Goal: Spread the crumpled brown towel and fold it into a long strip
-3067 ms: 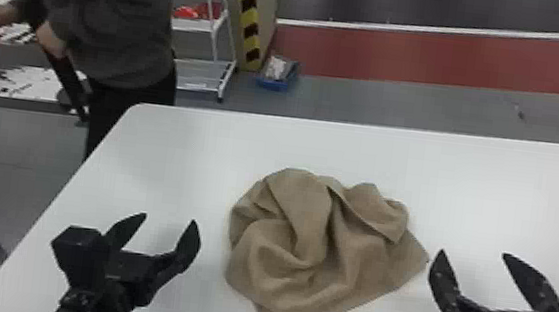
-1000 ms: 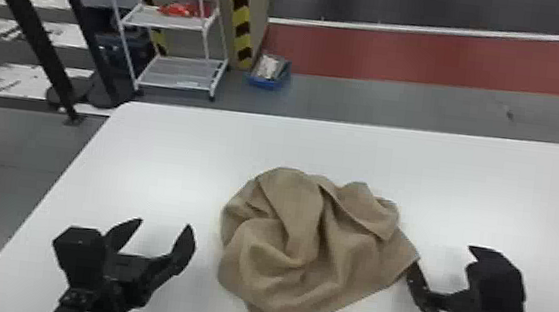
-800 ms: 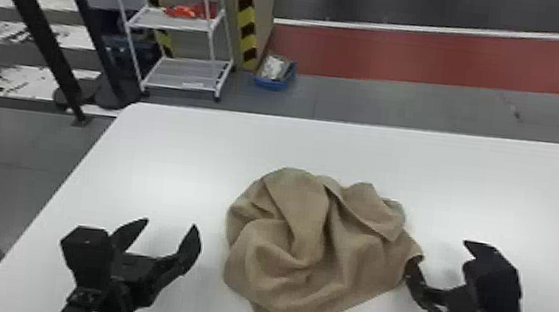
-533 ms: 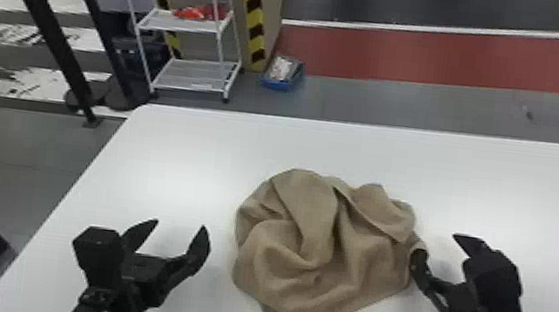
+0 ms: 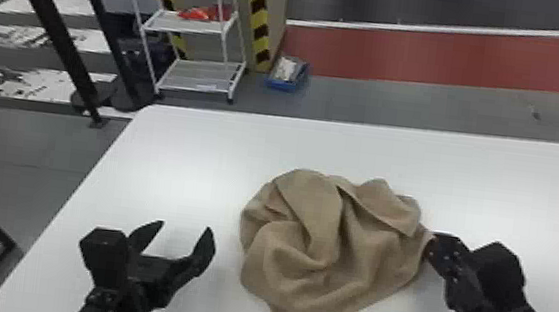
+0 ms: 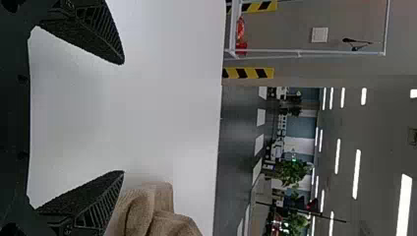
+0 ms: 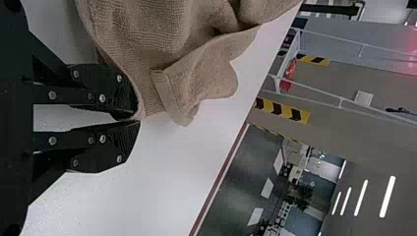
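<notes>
The right gripper [image 5: 431,247] has closed since the earlier frames, its fingers now pinching the right edge of the crumpled towel [image 5: 326,264] on the white table [image 5: 182,162]. Left of the towel, the left gripper [image 5: 186,226] holds its fingers apart.

The brown towel [image 5: 303,251] is soft, matt cloth with a coarse, pebbly weave and a thicker, stitched-looking hem. Under it, the white table [image 5: 182,157] looks smooth, with a soft satin sheen. The left gripper [image 5: 183,230] is dull black, its fingers [image 6: 98,29] grainy and finely ridged. The right gripper [image 5: 433,246] is matt black too, dotted with shiny metal screw heads [image 7: 102,98]. The rack [image 5: 188,88] looks like smooth, white-painted metal.
</notes>
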Tool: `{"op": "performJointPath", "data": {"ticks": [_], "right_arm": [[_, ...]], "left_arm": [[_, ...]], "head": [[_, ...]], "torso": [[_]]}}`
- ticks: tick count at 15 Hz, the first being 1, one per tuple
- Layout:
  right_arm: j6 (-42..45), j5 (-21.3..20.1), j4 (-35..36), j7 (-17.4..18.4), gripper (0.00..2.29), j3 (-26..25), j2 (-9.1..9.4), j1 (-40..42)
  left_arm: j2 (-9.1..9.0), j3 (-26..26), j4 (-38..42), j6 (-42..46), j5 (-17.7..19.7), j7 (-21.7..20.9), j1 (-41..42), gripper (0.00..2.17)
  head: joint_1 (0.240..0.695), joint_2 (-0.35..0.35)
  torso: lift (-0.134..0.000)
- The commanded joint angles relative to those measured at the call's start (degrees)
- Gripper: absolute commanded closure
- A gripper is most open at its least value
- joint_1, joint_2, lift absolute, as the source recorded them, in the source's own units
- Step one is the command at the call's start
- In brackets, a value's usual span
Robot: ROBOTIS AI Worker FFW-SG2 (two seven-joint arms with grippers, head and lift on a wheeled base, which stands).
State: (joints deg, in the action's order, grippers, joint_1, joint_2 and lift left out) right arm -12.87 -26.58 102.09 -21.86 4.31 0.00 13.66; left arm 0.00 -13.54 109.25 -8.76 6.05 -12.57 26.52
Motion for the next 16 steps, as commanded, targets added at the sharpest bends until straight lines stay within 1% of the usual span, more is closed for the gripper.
{"op": "performJointPath", "data": {"ticks": [1, 3, 4, 5, 6, 7, 8, 9, 10, 12, 13, 14, 15, 16], "right_arm": [[0.78, -2.25, 3.73, -3.89, 2.02, -1.06, 0.05, -0.91], [2.01, -7.52, 7.86, -8.02, 2.02, -2.02, 0.05, -1.44], [3.42, -10.33, 9.27, -9.08, 2.02, -2.81, 0.05, -1.79], [3.59, -14.38, 10.59, -10.4, 2.02, -3.52, 0.05, -2.67], [6.58, -19.21, 10.76, -12.15, 2.02, -3.78, 0.05, -3.55], [9.92, -23.34, 10.85, -12.86, 2.02, -4.05, -0.53, -3.73], [10.45, -26.42, 11.91, -12.86, 2.02, -4.4, -2.29, -3.9], [10.45, -28.35, 12.7, -13.21, 2.01, -4.66, -3.43, -3.99], [10.8, -30.99, 13.49, -15.49, 2.01, -5.01, -4.48, -3.82], [15.9, -37.32, 13.14, -22.35, 1.98, -4.84, -5.63, -2.67], [17.48, -39.25, 11.91, -23.84, 1.94, -4.92, -5.98, -2.06], [17.66, -39.51, 10.76, -24.55, 1.89, -5.36, -6.15, -1.88], [17.48, -38.02, 10.68, -25.51, 1.57, -6.51, -6.15, -1.71], [17.83, -34.5, 11.12, -27.27, 0.83, -8.26, -6.15, -1.18]], "left_arm": [[-0.15, 0.0, 0.17, -0.17, 0.01, -0.08, 0.11, 0.08], [-0.15, 0.0, 0.35, -0.17, 0.28, 0.0, 0.37, 0.08], [-0.15, 0.0, 0.43, -0.17, 0.36, 0.0, 0.37, 0.08], [-0.15, -0.08, 0.43, -0.17, 0.45, 0.0, 0.37, 0.08], [-0.15, 0.0, 0.52, -0.17, 0.45, 0.0, 0.29, 0.08], [-0.15, 0.0, 0.52, -0.17, 0.54, 0.0, 0.29, 0.08], [-0.15, 0.0, 0.52, -0.17, 0.54, 0.0, 0.29, 0.08], [-0.15, 0.0, 0.52, -0.34, 0.54, 0.0, 0.2, 0.08], [-0.15, 0.0, 0.52, -0.52, 0.54, 0.09, 0.11, 0.08], [-0.15, 0.09, 0.52, -0.52, 0.54, 0.0, 0.11, 0.08], [-0.15, 0.09, 0.61, -0.52, 0.45, 0.0, 0.11, 0.08], [-0.15, 0.0, 0.52, -0.87, 0.54, 0.09, -0.07, 0.08], [-0.15, 0.0, 0.43, -0.87, 0.54, 0.0, -0.15, 0.08], [-0.15, 0.0, 0.43, -0.87, 0.45, 0.0, -0.24, 0.08]], "head": [[0.695, 0.207], [0.695, 0.21], [0.695, 0.21], [0.695, 0.208], [0.695, 0.203], [0.695, 0.194], [0.695, 0.184], [0.695, 0.18], [0.695, 0.174], [0.695, 0.157], [0.695, 0.154], [0.695, 0.157], [0.695, 0.159], [0.695, 0.158]], "torso": [[-0.125], [-0.125], [-0.125], [-0.125], [-0.125], [-0.125], [-0.125], [-0.125], [-0.125], [-0.125], [-0.125], [-0.125], [-0.125], [-0.125]]}}
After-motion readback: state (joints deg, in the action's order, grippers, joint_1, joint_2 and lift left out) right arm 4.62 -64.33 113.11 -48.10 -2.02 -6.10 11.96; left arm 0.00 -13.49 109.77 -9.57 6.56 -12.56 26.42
